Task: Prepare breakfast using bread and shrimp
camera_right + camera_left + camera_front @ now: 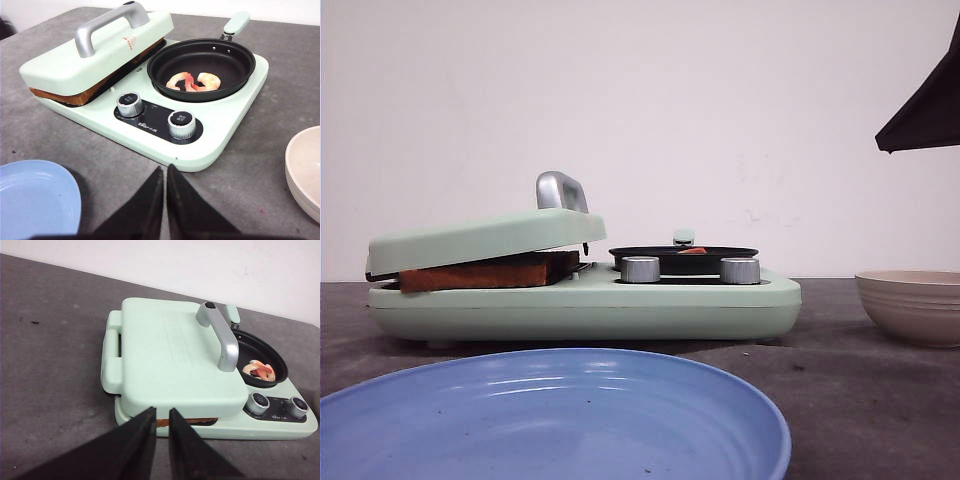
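While bread (95,87) sits under lid, left end effector (161,416) nearly together, right end effector (164,172) together, both empty.

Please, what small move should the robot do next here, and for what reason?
Probably the left gripper should rise toward the silver handle and lift the lid. The bread lies pressed under the lid, the shrimp lies in the black pan, and the blue plate waits unfilled. Both grippers look shut and hold nothing.
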### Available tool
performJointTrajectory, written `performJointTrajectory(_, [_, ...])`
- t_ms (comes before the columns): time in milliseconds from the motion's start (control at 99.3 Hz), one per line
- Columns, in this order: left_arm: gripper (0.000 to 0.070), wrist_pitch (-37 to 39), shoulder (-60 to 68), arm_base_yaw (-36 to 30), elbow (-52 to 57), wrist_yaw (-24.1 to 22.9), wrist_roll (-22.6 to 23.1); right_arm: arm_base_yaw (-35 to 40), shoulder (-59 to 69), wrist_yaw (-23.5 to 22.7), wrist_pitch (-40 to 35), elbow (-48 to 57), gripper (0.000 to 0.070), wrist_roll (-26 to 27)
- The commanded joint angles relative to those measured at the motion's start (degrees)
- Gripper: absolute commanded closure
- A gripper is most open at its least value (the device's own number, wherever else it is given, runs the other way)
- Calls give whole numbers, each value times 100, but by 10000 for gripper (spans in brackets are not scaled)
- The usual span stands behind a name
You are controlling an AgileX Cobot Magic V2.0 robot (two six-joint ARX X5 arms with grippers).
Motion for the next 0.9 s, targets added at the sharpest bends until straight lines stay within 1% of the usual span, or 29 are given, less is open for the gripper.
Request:
performJointTrajectory(0, [696,-50,-9,-15,39,-20,-9,31,15,22,61,0,700,50])
performJointTrajectory(60, [696,-334,-94,48,33,-186,31,31,15,20,61,0,700,50])
performJointTrajectory(101, [696,-387,-181,186,-7,-245,111,31,15,20,61,0,700,50])
performJointTrajectory(131, [696,-317,-273,339,-81,-243,398,31,15,20,61,0,700,50])
performJointTrajectory(161, [696,-144,-385,525,-197,-240,802,31,15,20,61,0,700,50])
performJointTrajectory(212, [696,402,-592,861,-494,-199,1589,31,15,20,61,0,700,50])
performJointTrajectory(252, [696,986,-780,1139,-807,-151,2105,31,15,22,61,0,700,50])
performJointTrajectory(292, [696,1622,-968,1412,-1165,-37,2470,31,15,20,61,0,700,50])
performJointTrajectory(332, [696,2223,-1126,1666,-1534,162,2660,31,15,22,61,0,700,50])
performJointTrajectory(393, [696,2780,-1344,2000,-2000,505,2688,31,15,20,59,0,700,50])
performJointTrajectory(473, [696,2830,-1639,2328,-2411,848,2671,31,15,22,61,0,700,50])
performJointTrajectory(564, [696,2695,-1803,2555,-2728,986,2605,31,15,20,63,0,700,50])
performJointTrajectory(665, [696,1978,-1803,2638,-2726,1211,2605,31,15,20,59,0,700,50])
performJointTrajectory(735, [696,1429,-1803,2627,-2726,1281,2564,31,17,22,94,0,700,50])
performJointTrajectory(886, [696,1458,-1803,2503,-2726,1226,2522,31,15,17,138,2,700,50])
